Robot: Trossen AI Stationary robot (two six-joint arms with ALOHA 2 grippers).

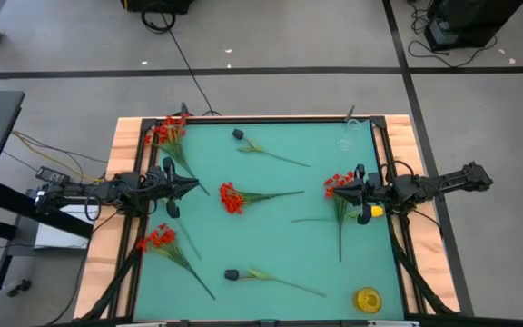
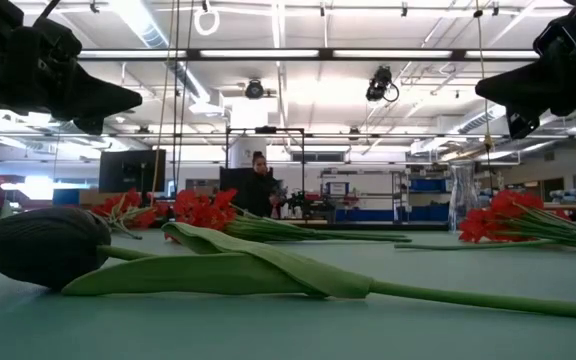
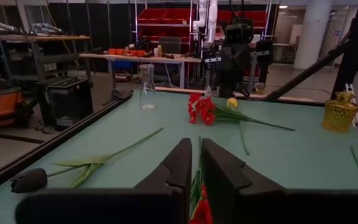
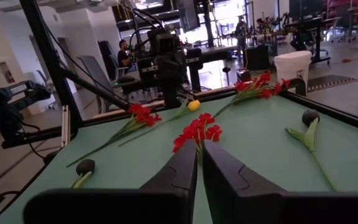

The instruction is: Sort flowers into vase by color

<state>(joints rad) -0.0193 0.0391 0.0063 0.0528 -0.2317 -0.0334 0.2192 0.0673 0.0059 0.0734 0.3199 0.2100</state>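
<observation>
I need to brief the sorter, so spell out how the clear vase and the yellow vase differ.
The clear vase is colourless see-through glass; the yellow vase is amber and textured. The clear vase is tall and slim; the yellow vase is squat and bulbous. In the high view the clear vase stands at the far right corner, the yellow vase at the near right. Both stand upright, holding no flowers.

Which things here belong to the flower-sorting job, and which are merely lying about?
Job: red flowers, dark-headed flowers, yellow flowers, glass vase, yellow vase.
Lying about: floor cable, red bins, white bucket.
</observation>
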